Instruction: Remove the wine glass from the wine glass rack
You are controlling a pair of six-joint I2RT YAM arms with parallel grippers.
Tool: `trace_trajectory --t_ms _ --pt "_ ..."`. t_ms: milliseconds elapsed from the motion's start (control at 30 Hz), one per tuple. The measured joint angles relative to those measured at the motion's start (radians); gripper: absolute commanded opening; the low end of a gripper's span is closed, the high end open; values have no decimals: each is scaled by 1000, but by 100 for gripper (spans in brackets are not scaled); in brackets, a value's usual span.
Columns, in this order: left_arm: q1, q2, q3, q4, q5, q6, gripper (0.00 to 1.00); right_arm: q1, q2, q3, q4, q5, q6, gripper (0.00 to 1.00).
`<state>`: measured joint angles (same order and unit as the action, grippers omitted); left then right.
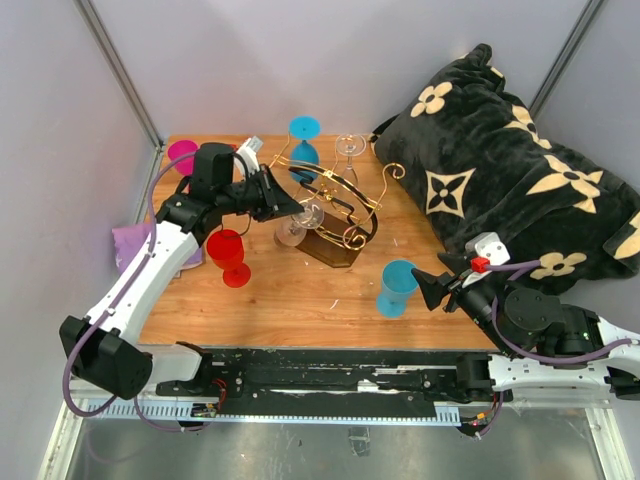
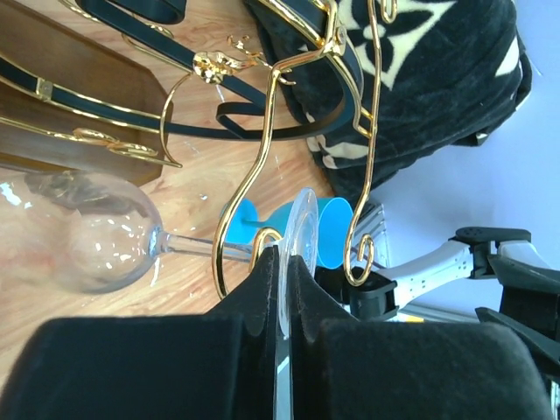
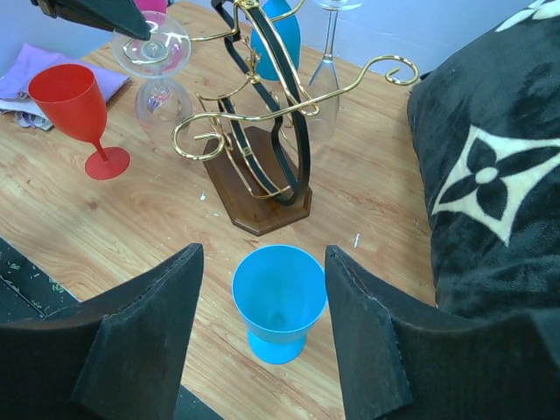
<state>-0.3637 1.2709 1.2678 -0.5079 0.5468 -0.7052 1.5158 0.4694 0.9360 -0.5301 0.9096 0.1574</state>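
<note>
The wine glass rack (image 1: 340, 215) stands mid-table, gold wire arms on a dark wooden base (image 3: 262, 197). A clear wine glass (image 1: 296, 228) hangs upside down from its left arm. In the left wrist view the stem (image 2: 188, 245) runs through the gold wire to the bowl (image 2: 87, 241). My left gripper (image 1: 297, 207) (image 2: 282, 255) is shut on the rim of the glass's foot (image 2: 302, 223). That foot (image 3: 157, 42) also shows in the right wrist view. My right gripper (image 1: 425, 288) (image 3: 262, 254) is open, raised at the front right, near a standing blue glass (image 3: 278, 297).
A blue glass (image 1: 303, 140) and another clear glass (image 1: 350, 150) hang at the rack's far side. A red glass (image 1: 228, 255) stands left of the rack, a pink one (image 1: 182, 155) at the back left. A black flowered blanket (image 1: 510, 190) fills the right side; purple cloth (image 1: 130, 240) lies left.
</note>
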Motion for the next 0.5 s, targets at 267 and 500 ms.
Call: trace_trajectory --t_ms 267,500 --pt "-11 21 93 -71 -55 14 1 0 -1 2 -17 0 5 59" --pt "-10 19 132 -121 -89 39 1 0 -18 2 -24 6 7 59"
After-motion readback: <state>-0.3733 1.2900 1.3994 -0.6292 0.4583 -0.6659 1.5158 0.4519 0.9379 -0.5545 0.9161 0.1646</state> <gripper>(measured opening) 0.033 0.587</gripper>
